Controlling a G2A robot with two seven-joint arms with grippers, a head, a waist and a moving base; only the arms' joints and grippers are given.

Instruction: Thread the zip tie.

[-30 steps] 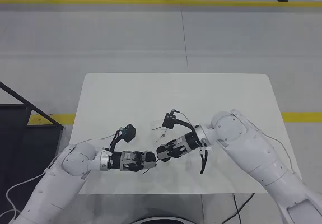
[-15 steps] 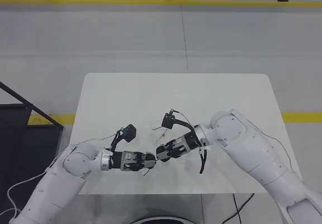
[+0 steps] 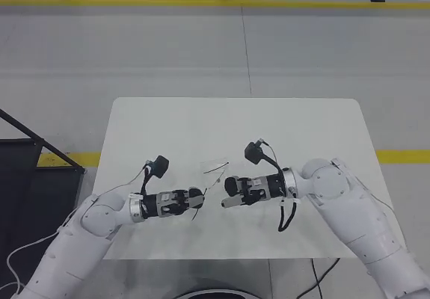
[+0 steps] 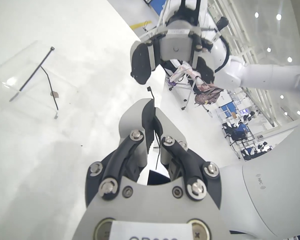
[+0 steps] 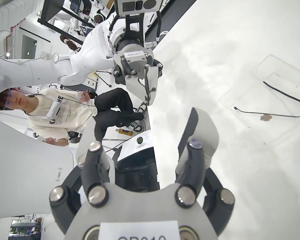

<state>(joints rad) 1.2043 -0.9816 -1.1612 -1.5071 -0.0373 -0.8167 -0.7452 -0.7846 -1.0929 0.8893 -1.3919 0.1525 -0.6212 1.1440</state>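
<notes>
A thin black zip tie is pinched between the fingers of my left gripper, which is shut on it. Its small head sticks out past the fingertips and its tail runs back toward the wrist. My right gripper faces it a short way off, open, with nothing between its fingers. From above, the left gripper and right gripper stand tip to tip over the front middle of the white table, with a small gap between them. The right wrist view shows the held tie in the left gripper.
A clear plastic sheet lies flat on the table just behind the grippers, with two spare black zip ties on it and a small brown scrap. In the top view, the sheet sits mid-table, well back from the table's front edge.
The two grippers, pressed tip to tip before, have drawn apart. The right gripper pulled back to the right, turned and now stands open. The left gripper shifted slightly, keeping the tie.
</notes>
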